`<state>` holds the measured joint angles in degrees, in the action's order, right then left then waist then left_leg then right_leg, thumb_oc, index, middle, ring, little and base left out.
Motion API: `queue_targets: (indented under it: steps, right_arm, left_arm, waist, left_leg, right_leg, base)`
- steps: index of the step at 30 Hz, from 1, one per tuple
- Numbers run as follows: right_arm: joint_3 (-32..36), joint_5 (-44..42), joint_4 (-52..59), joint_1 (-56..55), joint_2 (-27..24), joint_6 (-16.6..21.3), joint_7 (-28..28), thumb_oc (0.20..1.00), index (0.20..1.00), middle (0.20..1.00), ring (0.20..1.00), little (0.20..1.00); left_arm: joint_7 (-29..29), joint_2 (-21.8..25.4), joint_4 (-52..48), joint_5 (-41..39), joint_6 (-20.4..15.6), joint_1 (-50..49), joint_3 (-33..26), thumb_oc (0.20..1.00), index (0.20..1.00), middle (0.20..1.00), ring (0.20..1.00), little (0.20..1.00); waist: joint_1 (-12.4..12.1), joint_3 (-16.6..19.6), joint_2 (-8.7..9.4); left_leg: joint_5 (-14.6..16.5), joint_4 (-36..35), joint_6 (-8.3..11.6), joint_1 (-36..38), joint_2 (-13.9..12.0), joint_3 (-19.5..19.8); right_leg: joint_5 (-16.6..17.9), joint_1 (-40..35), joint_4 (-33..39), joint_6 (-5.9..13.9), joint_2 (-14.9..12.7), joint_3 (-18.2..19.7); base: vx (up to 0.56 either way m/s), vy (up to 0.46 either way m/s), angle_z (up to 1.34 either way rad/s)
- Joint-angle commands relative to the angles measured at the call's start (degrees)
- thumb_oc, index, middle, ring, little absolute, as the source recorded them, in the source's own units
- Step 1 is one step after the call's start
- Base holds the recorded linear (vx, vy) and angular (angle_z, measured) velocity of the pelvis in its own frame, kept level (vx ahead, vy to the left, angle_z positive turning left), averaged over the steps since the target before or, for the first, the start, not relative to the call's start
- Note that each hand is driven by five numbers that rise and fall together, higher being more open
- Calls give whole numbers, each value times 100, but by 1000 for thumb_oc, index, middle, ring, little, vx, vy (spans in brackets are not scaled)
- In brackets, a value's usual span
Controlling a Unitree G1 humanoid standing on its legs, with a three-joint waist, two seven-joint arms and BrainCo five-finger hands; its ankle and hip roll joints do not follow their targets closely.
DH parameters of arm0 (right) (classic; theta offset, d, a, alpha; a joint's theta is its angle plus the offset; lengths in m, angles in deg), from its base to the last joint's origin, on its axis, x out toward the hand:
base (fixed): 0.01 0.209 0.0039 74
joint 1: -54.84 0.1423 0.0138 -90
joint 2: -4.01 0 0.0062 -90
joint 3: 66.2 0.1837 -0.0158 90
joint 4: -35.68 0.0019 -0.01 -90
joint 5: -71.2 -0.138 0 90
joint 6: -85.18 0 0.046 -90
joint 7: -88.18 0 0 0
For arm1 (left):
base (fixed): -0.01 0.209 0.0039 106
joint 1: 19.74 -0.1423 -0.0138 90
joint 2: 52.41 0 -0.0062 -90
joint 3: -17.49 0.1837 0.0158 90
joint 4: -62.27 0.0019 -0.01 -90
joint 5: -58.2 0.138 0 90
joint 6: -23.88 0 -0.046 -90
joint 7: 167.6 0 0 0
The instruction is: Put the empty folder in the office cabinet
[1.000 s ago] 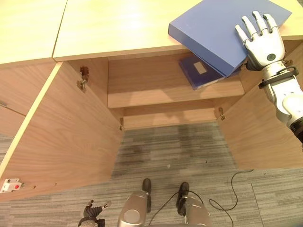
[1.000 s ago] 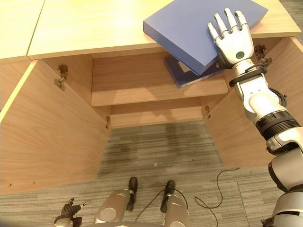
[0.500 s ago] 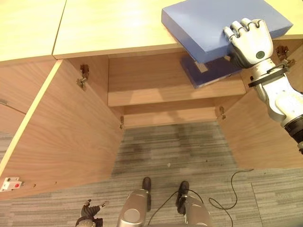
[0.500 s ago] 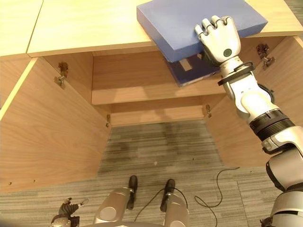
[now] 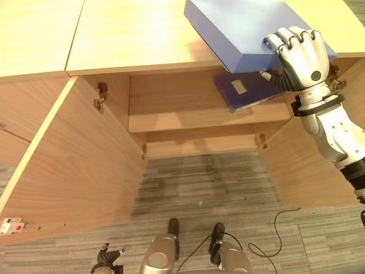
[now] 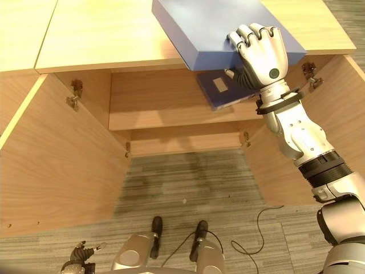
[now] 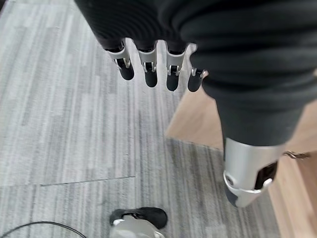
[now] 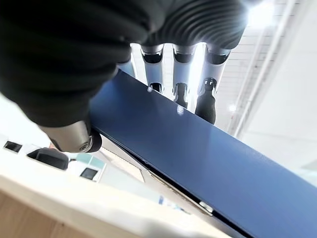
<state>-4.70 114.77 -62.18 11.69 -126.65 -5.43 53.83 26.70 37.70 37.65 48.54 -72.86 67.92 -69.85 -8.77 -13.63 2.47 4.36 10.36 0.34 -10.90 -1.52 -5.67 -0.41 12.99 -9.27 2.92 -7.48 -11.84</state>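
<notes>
A big blue folder (image 5: 239,25) is held raised off the wooden cabinet top (image 5: 131,34), and its near corner juts out over the front edge. My right hand (image 5: 302,57) is shut on that corner. In the right wrist view its fingers (image 8: 178,74) curl over the upper face of the folder (image 8: 198,153) and the thumb presses from below. Below it the cabinet stands with both doors swung wide, and its shelf (image 5: 188,117) holds a darker blue folder (image 5: 242,90) at the right end. My left hand (image 7: 148,69) hangs low over the carpet, fingers relaxed and holding nothing.
The left door (image 5: 74,165) and the right door (image 5: 308,165) flank the opening. A small white box with a red button (image 5: 12,226) sits on the left door's lower edge. Grey striped carpet (image 5: 199,188) lies in front.
My right hand went from flat on the folder to curled round its near corner. The folder rose and turned to the left over the cabinet top.
</notes>
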Motion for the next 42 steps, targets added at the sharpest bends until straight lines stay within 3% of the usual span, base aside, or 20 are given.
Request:
queue_targets:
  steps: [1, 7, 11, 17, 18, 27, 34, 42]
  right_arm:
    - [-34, -738, -5, -75, 285, 179, -16, 200, 200, 200, 200, 200]
    - [310, -1091, 154, -488, 661, 272, -24, 200, 200, 200, 200, 200]
    - [719, -1858, 504, -1044, 1030, 556, 134, 200, 200, 200, 200, 200]
    - [1083, -3841, 701, -1609, 1560, 995, 723, 200, 200, 200, 200, 200]
    - [1140, -4555, 816, -1780, 1694, 1130, 1020, 200, 200, 200, 200, 200]
    - [1192, -7164, 980, -2071, 2093, 1453, 2044, 200, 200, 200, 200, 200]
    - [1012, -8239, 882, -2065, 2075, 1500, 2478, 200, 200, 200, 200, 200]
    - [888, -8535, 665, -2055, 2147, 1476, 2553, 200, 200, 200, 200, 200]
  left_arm:
    - [115, 162, 112, 120, 11, -77, 174, 1000, 1000, 1000, 1000, 1000]
    - [166, 109, 184, 155, 47, -97, 179, 1000, 1000, 1000, 1000, 1000]
    - [208, 52, 203, 196, 102, -188, 156, 1000, 1000, 1000, 1000, 1000]
    - [158, 26, 151, 90, 194, -336, 51, 1000, 1000, 1000, 1000, 1000]
    - [143, 30, 157, 66, 230, -347, -13, 1000, 1000, 1000, 1000, 1000]
    - [46, -26, 127, -124, 307, -319, -51, 1000, 1000, 1000, 1000, 1000]
    - [-41, -46, 166, -163, 343, -283, 27, 1000, 1000, 1000, 1000, 1000]
    - [-53, -66, 225, -138, 354, -290, 87, 1000, 1000, 1000, 1000, 1000]
  waist:
    - [-167, 200, 145]
    - [-138, 375, 222]
    - [-85, 555, 241]
    - [-30, 808, 240]
    - [-9, 871, 231]
    - [68, 1065, 157]
    - [61, 1172, 190]
    - [17, 1189, 193]
  left_leg:
    - [459, 356, 213, -266, -222, 143]
    - [159, -253, 225, 48, -176, 202]
    - [-63, -757, 242, 322, -158, 222]
    - [-337, -1452, 278, 752, -149, 169]
    - [-361, -1536, 296, 807, -144, 160]
    - [-393, -1536, 368, 785, -139, 178]
    - [-384, -1536, 422, 737, -203, 224]
    - [-379, -1536, 432, 750, -185, 287]
  right_leg:
    - [302, -267, 561, 468, -439, -175]
    - [394, -498, 904, 504, -355, -334]
    - [441, -698, 1179, 533, -252, -454]
    - [443, -901, 1427, 563, -83, -549]
    - [403, -921, 1427, 571, -41, -546]
    - [299, -963, 1427, 573, 29, -624]
    - [213, -940, 1427, 581, 87, -710]
    - [203, -990, 1427, 582, 82, -774]
  base:
    - [34, -8, 4]
    - [63, -14, 11]
    - [83, -4, 13]
    - [81, 1, 2]
    - [73, 2, -2]
    - [23, -1, -2]
    - [20, -20, 8]
    - [1, -4, 0]
